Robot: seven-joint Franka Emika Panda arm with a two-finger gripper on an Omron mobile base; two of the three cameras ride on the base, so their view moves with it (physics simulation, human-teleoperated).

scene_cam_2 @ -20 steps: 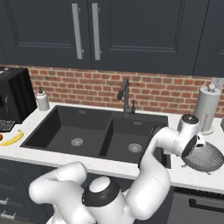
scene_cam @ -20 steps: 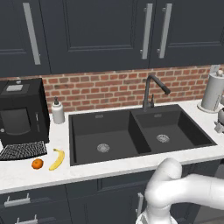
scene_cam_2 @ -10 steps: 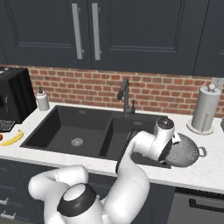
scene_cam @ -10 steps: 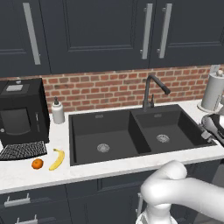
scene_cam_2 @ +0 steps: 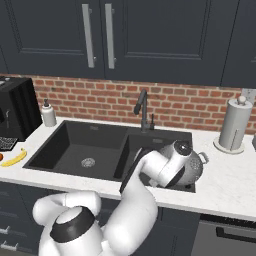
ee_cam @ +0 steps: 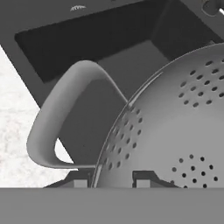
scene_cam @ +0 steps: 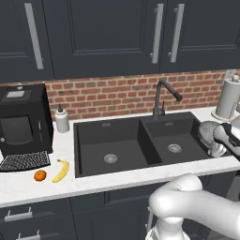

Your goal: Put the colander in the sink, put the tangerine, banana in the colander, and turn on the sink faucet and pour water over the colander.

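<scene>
Hand view shows the colander (ee_cam: 175, 131) up close, its perforated silvery wall and one looped rim handle hanging over the dark sink (ee_cam: 87, 39) and a strip of pale speckled tabletop (ee_cam: 13, 131). The pincer (ee_cam: 111, 180) is clamped narrowly on the colander's rim, one finger tip either side of the metal edge.

In the right base view the colander (scene_cam_2: 192, 167) is carried in the air over the smaller right basin, tilted, with the arm's white wrist in front of it. In the left base view it (scene_cam: 208, 133) sits at the sink's right edge, beside the hand.

The matte black sink (scene_cam: 93, 140) is sunk into a white marbled tabletop (scene_cam: 93, 185). The sink faucet (scene_cam: 161, 96) rises behind the divider between the basins, its spout angled to the right. Just to the left of the sink, the banana (scene_cam: 61, 170) and the tangerine (scene_cam: 40, 175) lie close together on the tabletop, just in front of a dark mat (scene_cam: 23, 161) and a black coffee machine (scene_cam: 21, 119). A white soap dispenser (scene_cam: 62, 119) stands by the sink's back left corner, and a paper towel roll (scene_cam_2: 234, 125) stands far right. A red brick backsplash (scene_cam_2: 190, 107) runs behind, under dark cabinets (scene_cam: 93, 33) with long steel handles.
</scene>
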